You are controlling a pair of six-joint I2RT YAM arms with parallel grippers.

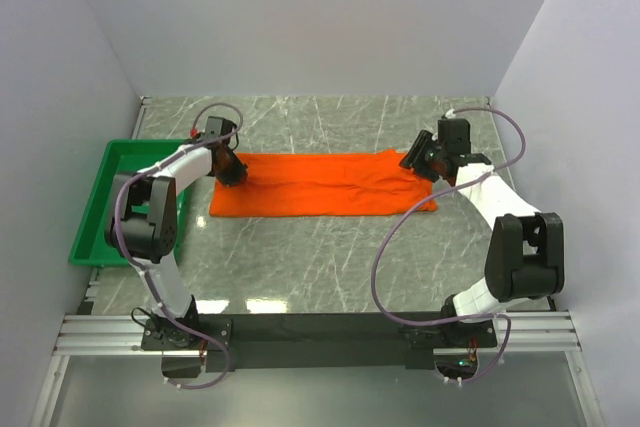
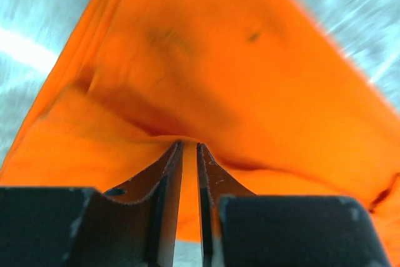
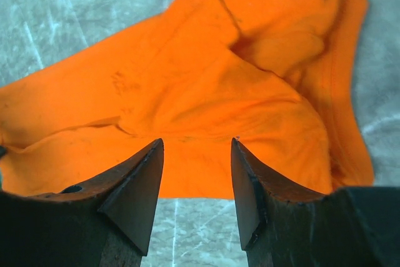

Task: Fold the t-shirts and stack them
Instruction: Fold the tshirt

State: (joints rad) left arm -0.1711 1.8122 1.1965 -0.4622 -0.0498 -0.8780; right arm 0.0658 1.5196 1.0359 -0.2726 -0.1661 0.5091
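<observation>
Lying stretched | t-shirt [image 1: 320,185] | bright orange, wrinkly, long folded band

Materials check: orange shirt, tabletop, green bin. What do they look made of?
Orange t-shirt: soft matte cloth, likely cotton knit; creases, stitched hem. Tabletop: glossy grey-green marble look, white veins, light reflections; stone or laminate, cannot tell. Green bin: probably moulded plastic; uniform colour, smooth walls.

Two white-and-black arms [image 1: 185,160], looping mauve cables [image 1: 377,262], black bases [image 1: 185,333], dark wedge-shaped gripper fingers [image 3: 134,186]
</observation>
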